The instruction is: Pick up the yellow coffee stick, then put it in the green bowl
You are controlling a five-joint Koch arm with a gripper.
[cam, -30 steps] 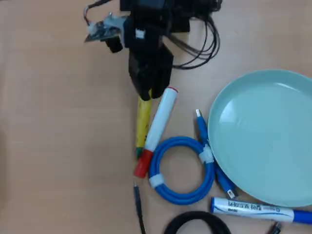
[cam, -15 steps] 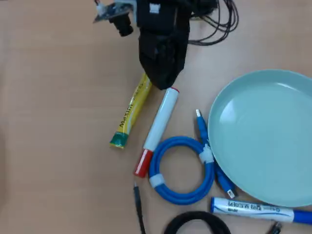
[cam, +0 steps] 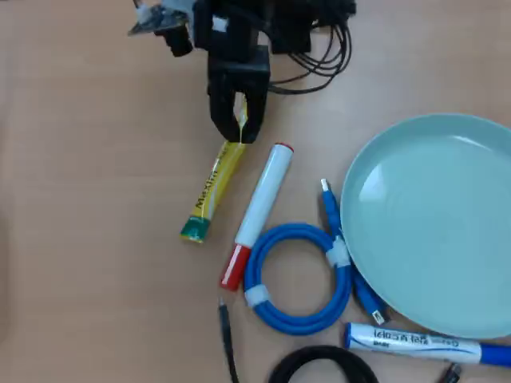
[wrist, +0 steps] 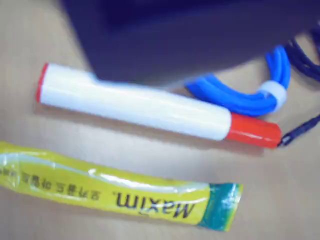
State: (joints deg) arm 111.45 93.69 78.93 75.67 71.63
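Observation:
The yellow coffee stick (cam: 211, 187) lies flat on the wooden table, slanting from upper right down to its green end at lower left. My gripper (cam: 238, 132) hovers over its upper end, nearly shut, with a dark jaw on either side of the yellow tip. The green bowl (cam: 431, 223) sits empty at the right, well apart from the stick. In the wrist view the coffee stick (wrist: 125, 192) runs along the bottom with its "Maxim" lettering showing, and the gripper's dark blurred body fills the top.
A white marker with a red cap (cam: 259, 207) lies just right of the stick, almost parallel, and shows as the marker (wrist: 135, 107) in the wrist view. A blue coiled cable (cam: 297, 321), a blue marker (cam: 415, 343) and a black cable (cam: 227, 335) lie lower down.
The stick's green end swung left a second ago and has stayed put since. The gripper shifted left and its jaws have closed a little, showing the stick's yellow tip between them.

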